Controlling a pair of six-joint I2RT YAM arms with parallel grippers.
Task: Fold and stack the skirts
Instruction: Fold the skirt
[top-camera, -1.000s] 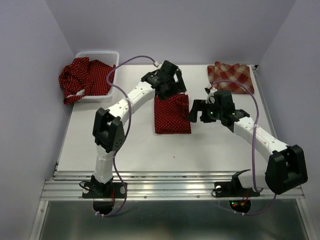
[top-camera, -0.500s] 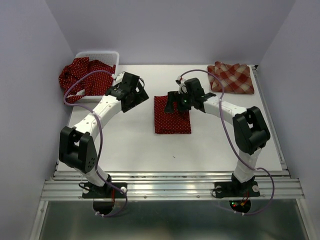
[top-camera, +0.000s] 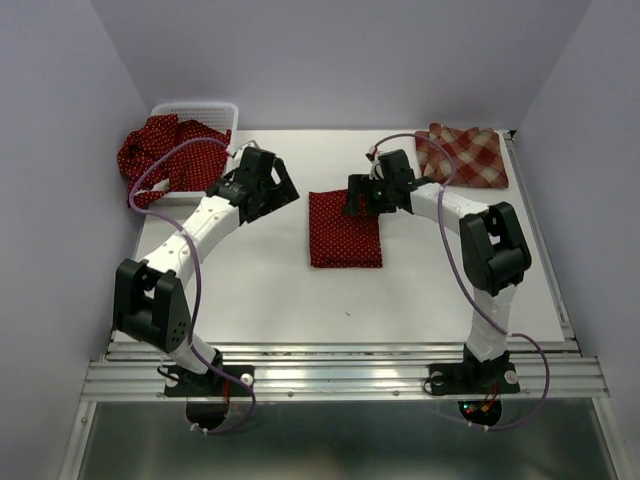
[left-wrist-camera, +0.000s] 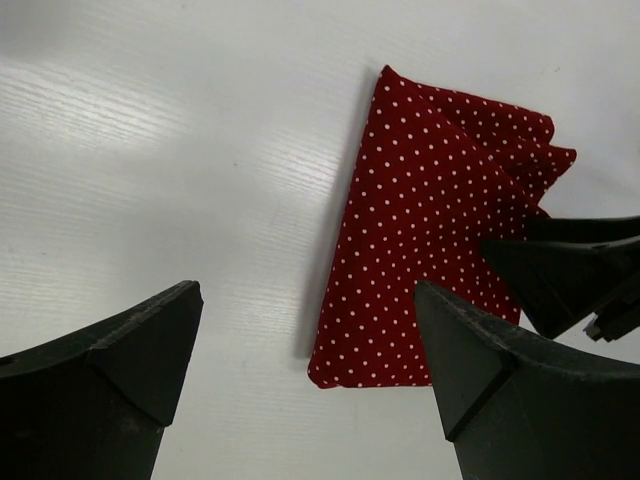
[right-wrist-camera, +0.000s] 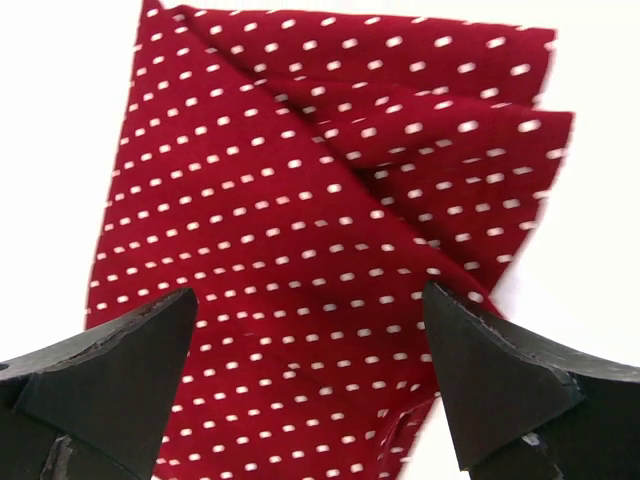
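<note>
Now at centre: the folded dotted skirt lies flat on the table, a neat rectangle with layered edges showing at its far right corner.
Right gripper: the right gripper has swung in from the right side and now hangs over that far right corner, jaws wide apart with nothing between them. Its wrist view is filled by the dotted cloth just below the fingers.
Left gripper: the left gripper has pulled back off the skirt's far edge to the left. It sits over bare table between the skirt and the basket, jaws spread and empty.
Plaid skirt: the plaid skirt rests folded at the far right corner, well apart from the dotted one.
Remaining skirts: a heap of dotted skirts spills out of the basket at far left, unfolded.
Meaning for the task: folding of the centre skirt looks finished. The likely next step is for the right arm to grip it and carry it onto the plaid one, while the left arm heads for the heap.
</note>
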